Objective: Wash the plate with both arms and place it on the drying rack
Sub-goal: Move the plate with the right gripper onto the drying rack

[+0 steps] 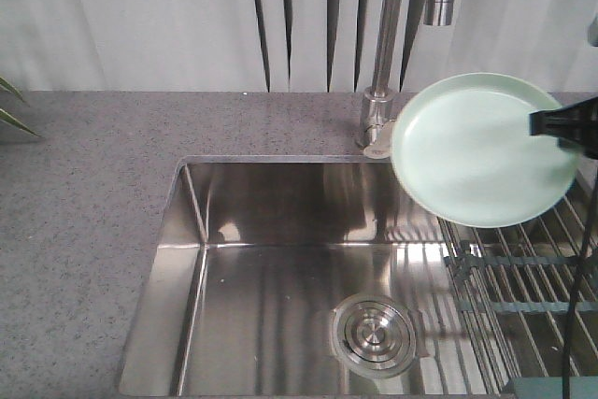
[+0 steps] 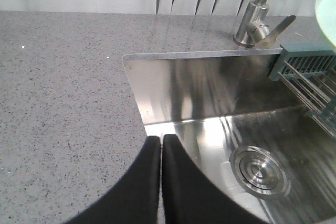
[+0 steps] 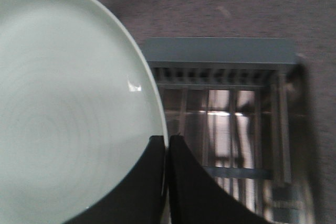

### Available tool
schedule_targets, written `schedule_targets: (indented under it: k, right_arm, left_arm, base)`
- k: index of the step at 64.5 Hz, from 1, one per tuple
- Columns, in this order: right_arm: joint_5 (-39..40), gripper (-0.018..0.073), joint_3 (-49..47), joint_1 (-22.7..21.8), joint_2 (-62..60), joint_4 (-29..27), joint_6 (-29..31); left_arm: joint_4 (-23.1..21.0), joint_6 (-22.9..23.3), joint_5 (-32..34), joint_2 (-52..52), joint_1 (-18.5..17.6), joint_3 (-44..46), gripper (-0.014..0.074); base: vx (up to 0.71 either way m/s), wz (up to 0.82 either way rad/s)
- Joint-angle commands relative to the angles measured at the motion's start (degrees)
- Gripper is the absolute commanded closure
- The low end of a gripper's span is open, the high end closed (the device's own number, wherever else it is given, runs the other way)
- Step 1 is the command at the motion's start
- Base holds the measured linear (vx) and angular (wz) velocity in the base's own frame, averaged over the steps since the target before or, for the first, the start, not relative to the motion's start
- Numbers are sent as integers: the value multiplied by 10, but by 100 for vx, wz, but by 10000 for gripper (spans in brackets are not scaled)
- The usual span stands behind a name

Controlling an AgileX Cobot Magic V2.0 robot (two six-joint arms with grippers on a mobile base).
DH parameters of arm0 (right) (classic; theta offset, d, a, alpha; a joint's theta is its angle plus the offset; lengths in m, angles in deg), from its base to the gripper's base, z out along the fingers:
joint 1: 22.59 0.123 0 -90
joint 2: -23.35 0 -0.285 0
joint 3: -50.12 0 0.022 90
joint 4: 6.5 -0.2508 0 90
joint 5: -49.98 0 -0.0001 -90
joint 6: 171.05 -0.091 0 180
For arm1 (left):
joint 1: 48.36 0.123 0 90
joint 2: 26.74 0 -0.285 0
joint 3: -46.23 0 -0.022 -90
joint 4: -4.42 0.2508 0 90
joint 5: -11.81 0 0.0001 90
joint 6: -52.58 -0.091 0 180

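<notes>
We find the plate (image 1: 481,149) held up in the air at the back right corner of the sink (image 1: 271,268). It is tilted, with its pale green face turned toward the front view. Its left rim sits just beside the faucet (image 1: 385,63) base, and its lower rim hangs over the back end of the rack (image 1: 523,273). The rack lies across the right end of the sink.

The right gripper (image 3: 167,139) pinches the plate's rim, one black finger on each face, and comes in from the right edge of the front view. A black cable (image 1: 579,277) drops from it over the rack.

We see the left gripper (image 2: 161,140) only from its own wrist camera. Its two fingers are pressed together with nothing between them. It hangs near the sink's left wall, where the steel meets the counter (image 2: 68,87). The drain (image 1: 374,334) sits near the sink's front edge. We see no water on the plate or running from the faucet.
</notes>
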Motion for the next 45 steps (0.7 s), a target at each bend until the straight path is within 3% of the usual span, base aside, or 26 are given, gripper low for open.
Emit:
schedule_targets:
  k: [1, 10, 17, 45]
  right_arm:
    - [8, 561, -26, -48, -18, 58, -16]
    - [7, 561, -26, -92, -5, 118, -13]
    - [12, 561, -26, -99, 25, 149, -12]
    - [49, 561, -26, -98, 154, 169, 4]
  left_arm:
    - [-18, 2, 30, -4, 0, 16, 603]
    - [-18, 2, 30, -4, 0, 16, 603]
    - [-18, 2, 30, -4, 0, 16, 603]
    - [-18, 2, 33, -4, 0, 16, 603]
  base:
    - [0, 0]
    - [0, 0]
    - [0, 0]
    - [0, 0]
